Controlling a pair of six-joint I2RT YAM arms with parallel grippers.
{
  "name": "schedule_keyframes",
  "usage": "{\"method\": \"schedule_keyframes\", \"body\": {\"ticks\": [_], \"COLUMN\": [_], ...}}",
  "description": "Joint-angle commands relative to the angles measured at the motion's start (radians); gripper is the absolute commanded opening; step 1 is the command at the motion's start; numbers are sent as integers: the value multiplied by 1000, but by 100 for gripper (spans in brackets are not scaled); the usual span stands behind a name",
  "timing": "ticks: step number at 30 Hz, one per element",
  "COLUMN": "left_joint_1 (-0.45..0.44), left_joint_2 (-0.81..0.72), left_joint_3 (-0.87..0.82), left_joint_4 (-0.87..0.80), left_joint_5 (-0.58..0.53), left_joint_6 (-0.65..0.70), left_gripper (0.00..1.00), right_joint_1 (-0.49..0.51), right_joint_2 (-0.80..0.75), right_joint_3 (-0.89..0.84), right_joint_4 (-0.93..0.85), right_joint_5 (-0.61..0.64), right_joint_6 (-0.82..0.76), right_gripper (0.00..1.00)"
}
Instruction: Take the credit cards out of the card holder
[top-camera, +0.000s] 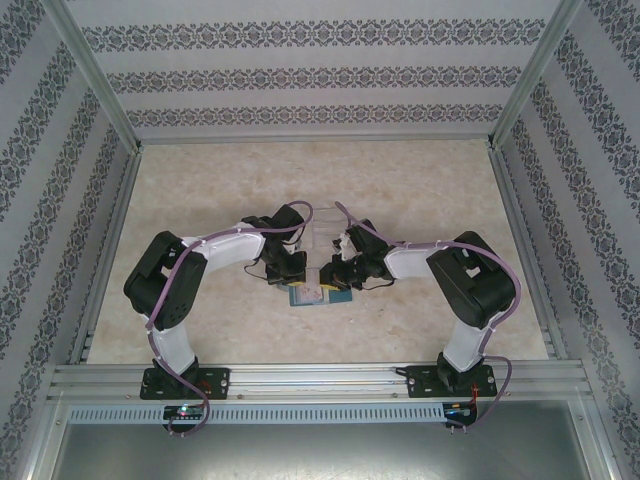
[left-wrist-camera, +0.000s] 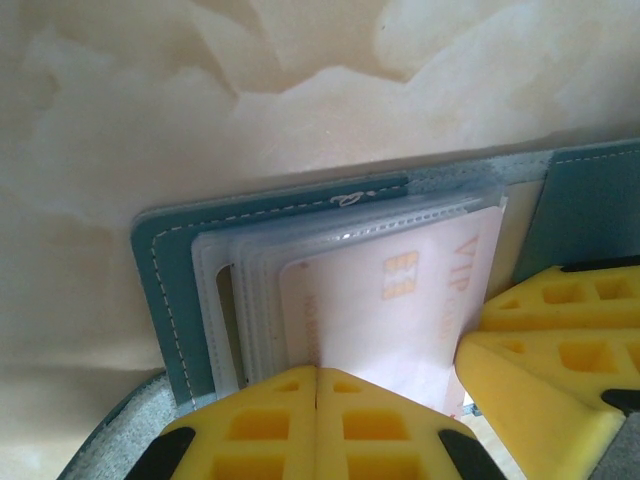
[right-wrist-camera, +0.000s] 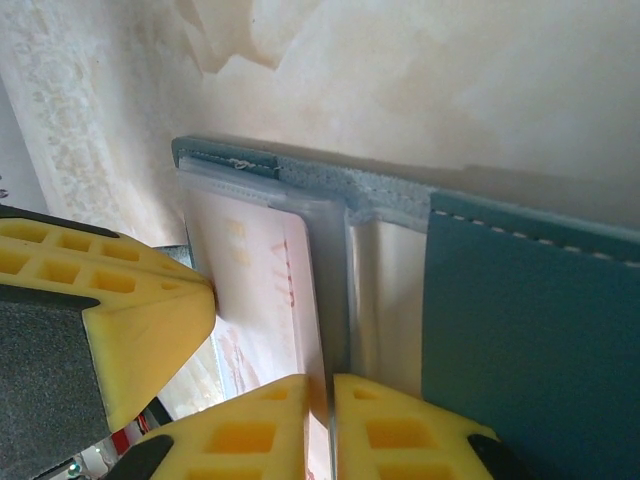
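The teal card holder lies open on the table between both grippers, its clear sleeves fanned out. A pale pink credit card with VIP lettering sticks partly out of a sleeve. My left gripper is shut, and its joined yellow tips press against the card's face. My right gripper is closing on the long edge of that credit card in a thin gap between its fingers. The holder's teal panel lies to the right of that gripper. Any other cards are hidden in the sleeves.
A clear plastic box stands just behind the holder, between the two wrists. The pale marble-patterned tabletop stretches out around them, bounded by metal rails and patterned walls.
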Motion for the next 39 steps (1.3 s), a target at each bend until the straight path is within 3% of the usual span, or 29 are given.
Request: {"method": "schedule_keyframes", "body": {"ticks": [1, 24, 32, 39], "left_joint_1": [-6, -6, -6, -21], "left_joint_2": [25, 4, -3, -22], "left_joint_3": [4, 34, 67, 86], "left_joint_4": [-33, -96, -139, -146], "left_joint_5": [-29, -74, -100, -69], "left_joint_6": [7, 38, 54, 54], "left_gripper": [4, 6, 6, 6], "right_joint_1": [2, -24, -26, -24], "right_joint_2": [10, -75, -75, -67], "right_joint_3": [-2, -58, -66, -59], "right_joint_4": [30, -13, -1, 6], "right_joint_5": [-24, 62, 53, 33], "right_joint_6": [-21, -27, -20, -19], "right_gripper": [11, 2, 3, 11]}}
